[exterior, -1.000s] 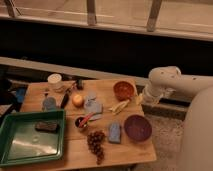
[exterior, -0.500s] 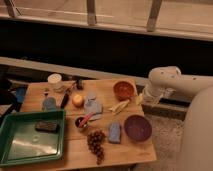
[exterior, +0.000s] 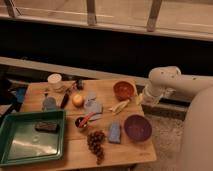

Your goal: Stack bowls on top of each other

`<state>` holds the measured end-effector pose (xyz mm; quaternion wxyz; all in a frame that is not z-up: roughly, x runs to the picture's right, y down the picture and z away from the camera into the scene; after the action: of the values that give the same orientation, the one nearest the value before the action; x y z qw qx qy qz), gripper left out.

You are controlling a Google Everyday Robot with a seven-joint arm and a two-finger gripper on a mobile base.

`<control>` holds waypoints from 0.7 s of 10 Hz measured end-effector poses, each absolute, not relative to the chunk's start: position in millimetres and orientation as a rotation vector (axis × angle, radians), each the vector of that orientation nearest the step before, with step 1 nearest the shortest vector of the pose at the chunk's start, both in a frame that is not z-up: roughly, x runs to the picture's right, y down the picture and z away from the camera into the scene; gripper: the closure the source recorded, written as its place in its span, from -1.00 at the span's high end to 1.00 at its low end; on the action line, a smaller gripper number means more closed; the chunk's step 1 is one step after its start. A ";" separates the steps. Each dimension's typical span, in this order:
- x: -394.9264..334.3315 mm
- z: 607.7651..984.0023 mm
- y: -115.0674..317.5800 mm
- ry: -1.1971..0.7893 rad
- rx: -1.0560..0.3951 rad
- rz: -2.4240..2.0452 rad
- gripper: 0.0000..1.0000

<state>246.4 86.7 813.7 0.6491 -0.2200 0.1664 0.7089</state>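
1. The orange bowl [exterior: 123,90] and the purple bowl [exterior: 138,127] sit apart.
2. The gripper [exterior: 142,98] hangs beside the orange bowl; it is partly open.
3. We might knock the yellow thing [exterior: 119,106] lying between them.

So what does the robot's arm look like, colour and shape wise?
The arm is off-white and smooth: thick rounded tube segments joined at a bulbous elbow, widening into a broad pale shell at the picture's right edge. No cables show. The gripper at its end, also pale, is by the table's right edge, near the orange bowl.
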 end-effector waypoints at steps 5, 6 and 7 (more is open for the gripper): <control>246.2 813.7 86.8 0.378 -0.500 1.611 0.22; 246.0 813.4 86.1 0.376 -0.497 1.613 0.22; 246.6 813.4 84.2 0.369 -0.487 1.622 0.22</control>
<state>246.6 84.2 813.4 0.6474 -0.2141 0.1623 0.7132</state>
